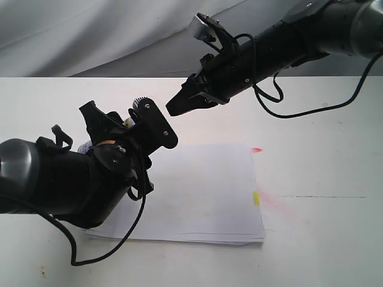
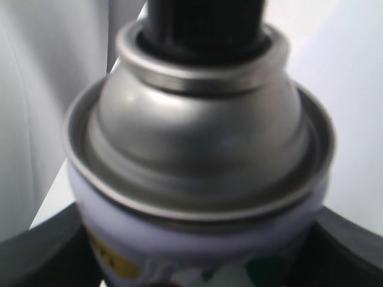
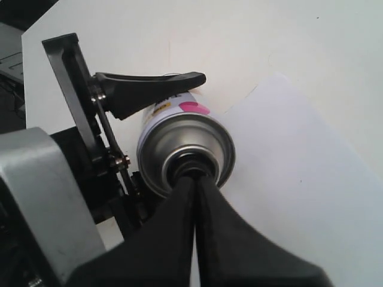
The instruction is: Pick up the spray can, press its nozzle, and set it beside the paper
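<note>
The spray can (image 3: 179, 128) is held off the table with my left gripper (image 2: 197, 263) shut on its white-labelled body; the black fingers (image 2: 48, 251) flank it on both sides. Its silver dome (image 2: 197, 137) fills the left wrist view, with the black nozzle (image 2: 203, 27) on top. My right gripper (image 3: 194, 174) is shut, and its joined tips are still short of the nozzle. In the exterior view the left gripper (image 1: 119, 113) hides most of the can, and the right gripper (image 1: 170, 109) points at it from the right. The paper (image 1: 203, 191) lies flat just right of the left arm.
A red tab (image 1: 257, 149) and a yellow tab (image 1: 256, 198) mark the paper's right edge. The white table (image 1: 323, 239) stretches right of the paper. A grey cloth backdrop (image 1: 90, 36) hangs behind. Black cables trail from both arms.
</note>
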Controlling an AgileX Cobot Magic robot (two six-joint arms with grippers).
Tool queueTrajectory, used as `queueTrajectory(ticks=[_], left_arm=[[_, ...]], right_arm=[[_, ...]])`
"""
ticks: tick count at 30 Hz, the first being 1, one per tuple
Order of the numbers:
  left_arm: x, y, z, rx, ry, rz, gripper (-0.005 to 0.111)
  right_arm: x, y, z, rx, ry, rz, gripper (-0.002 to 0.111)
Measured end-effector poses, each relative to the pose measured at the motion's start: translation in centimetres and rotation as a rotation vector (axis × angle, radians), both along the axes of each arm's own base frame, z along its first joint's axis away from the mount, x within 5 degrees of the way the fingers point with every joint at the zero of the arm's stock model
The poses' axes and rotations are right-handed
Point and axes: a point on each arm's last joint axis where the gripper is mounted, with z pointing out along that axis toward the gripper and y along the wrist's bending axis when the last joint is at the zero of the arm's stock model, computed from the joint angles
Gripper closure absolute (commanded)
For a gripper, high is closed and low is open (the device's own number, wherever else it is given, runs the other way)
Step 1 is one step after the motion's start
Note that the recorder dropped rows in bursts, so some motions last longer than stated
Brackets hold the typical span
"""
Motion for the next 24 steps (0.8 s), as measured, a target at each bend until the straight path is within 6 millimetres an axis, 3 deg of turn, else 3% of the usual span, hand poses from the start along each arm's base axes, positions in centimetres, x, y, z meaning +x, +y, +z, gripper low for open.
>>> queueTrajectory(ticks=[9, 14, 24], left_arm=[[0.0, 0.0, 0.0, 0.000, 0.000, 0.000, 0.107], [0.0, 0.0, 0.0, 0.000, 0.000, 0.000, 0.107], [-0.1, 0.2, -0.1, -0.006, 0.011, 0.032, 0.107]], right_arm=[[0.0, 0.1, 0.0, 0.000, 0.000, 0.002, 0.108], [-0.4, 1.1, -0.1, -0.010, -0.017, 0.014, 0.108], [-0.3, 2.4, -2.1, -0.003, 0.028, 0.014, 0.108]])
